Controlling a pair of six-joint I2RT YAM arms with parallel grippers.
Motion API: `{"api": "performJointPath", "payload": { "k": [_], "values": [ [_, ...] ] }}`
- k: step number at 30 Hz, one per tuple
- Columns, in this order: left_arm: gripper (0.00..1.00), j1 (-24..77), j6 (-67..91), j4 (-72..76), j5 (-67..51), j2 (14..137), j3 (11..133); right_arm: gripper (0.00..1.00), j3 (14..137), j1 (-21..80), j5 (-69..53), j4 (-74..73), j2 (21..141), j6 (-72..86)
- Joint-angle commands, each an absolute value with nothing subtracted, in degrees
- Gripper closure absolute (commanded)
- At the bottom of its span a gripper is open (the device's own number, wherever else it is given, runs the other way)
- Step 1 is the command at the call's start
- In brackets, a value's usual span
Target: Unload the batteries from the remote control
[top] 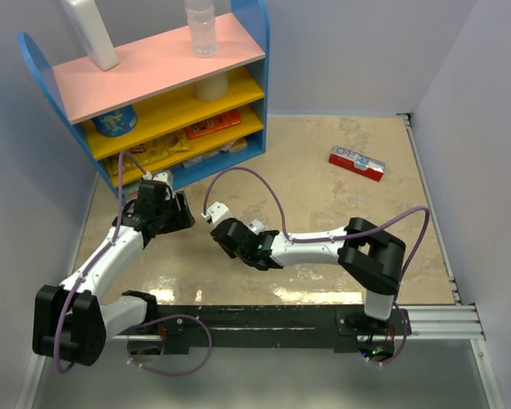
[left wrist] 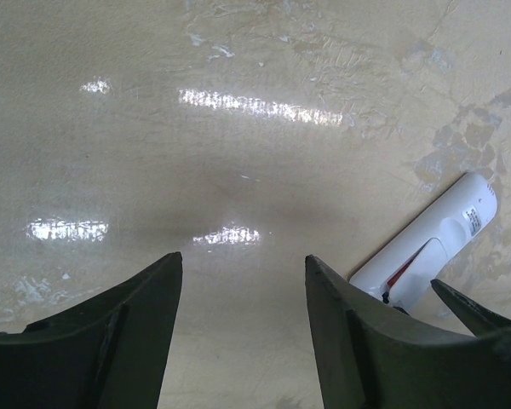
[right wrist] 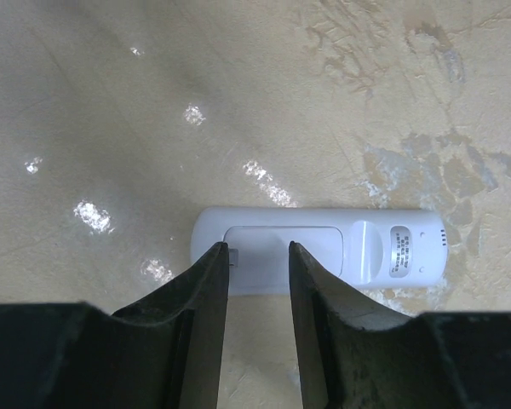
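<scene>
Seen from above, the small slim white plastic remote control lies on the mottled beige bench, just in front of the blue shelf unit with a pink top and yellow boards. It sits between the two arms. The left end effector is just to its left, and the right end effector is right at its near side. A flat red-and-white box lies well apart toward the far right of the bench. In the left wrist view, the left end effector is released. Its two dark fingers are spread wide over bare bench and nothing is between them. The remote control lies tilted off to the right, outside the fingers. A thin red-orange strip shows at its near end, too small to tell whether it is a battery. A dark pointed tip of the other arm reaches in beside it. In the right wrist view, the remote control lies flat and crosswise with its back up, showing a rectangular panel outline and a small grey label. The right end effector has its fingers parted by a narrow gap. Their tips are over the left part of the panel and are not clenched around the body. I cannot tell whether they touch the plastic.
</scene>
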State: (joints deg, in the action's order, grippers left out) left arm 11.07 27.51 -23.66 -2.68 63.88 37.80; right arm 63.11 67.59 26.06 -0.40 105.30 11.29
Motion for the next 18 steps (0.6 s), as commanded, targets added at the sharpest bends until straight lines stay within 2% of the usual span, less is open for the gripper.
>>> {"api": "performJointPath", "payload": {
  "k": [1, 9, 18],
  "values": [
    [0.36, 11.5, 28.2, -23.3, -2.0, 64.0, 39.0, 0.64, 62.5, 67.4, 30.1, -1.4, 102.3, 10.8],
    [0.36, 11.5, 28.2, -23.2, -2.0, 64.2, 39.1, 0.64, 59.4, 67.4, 32.1, -3.5, 97.2, 13.6],
    [0.36, 11.5, 28.1, -23.4, -2.0, 64.1, 39.3, 0.63, 46.2, 67.6, 30.8, -5.8, 85.0, 23.9]
  ]
}}
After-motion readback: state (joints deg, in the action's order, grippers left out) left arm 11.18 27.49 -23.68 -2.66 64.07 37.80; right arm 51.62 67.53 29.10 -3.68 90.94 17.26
